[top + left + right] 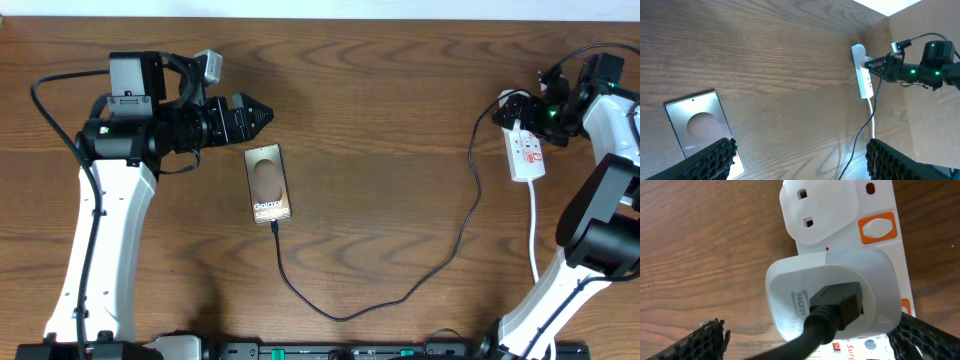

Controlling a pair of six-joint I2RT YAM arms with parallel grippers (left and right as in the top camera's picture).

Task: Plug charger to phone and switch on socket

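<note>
Three views, and each gives you something different. From overhead you see the phone [268, 183] lying flat on the table [380, 90], left of the centre, with its lettering toward the near side. The charger [340, 314] meets the phone's near short edge, loops toward the near side, then runs right and far to the socket [527, 152] at the far right. The left gripper [262, 115] is just on the far side of the phone, pointing right. The right gripper [515, 110] is over the far end of the socket.

Only the left wrist view shows you how this gripper stands: its fingers [715, 160] are far apart at the two lower corners, holding nothing, with one corner of the phone under the left finger. It also shows the white cord [872, 120] beside the black cable.

Only the right wrist view shows you the detail of the socket: a white plug head [790, 280] sits in it with the black cable going in, and an orange switch [878, 227] is beside the free outlet. Whether this switch is on, you cannot tell. The right jaws are also wide, one finger at each side, gripping nothing.
</note>
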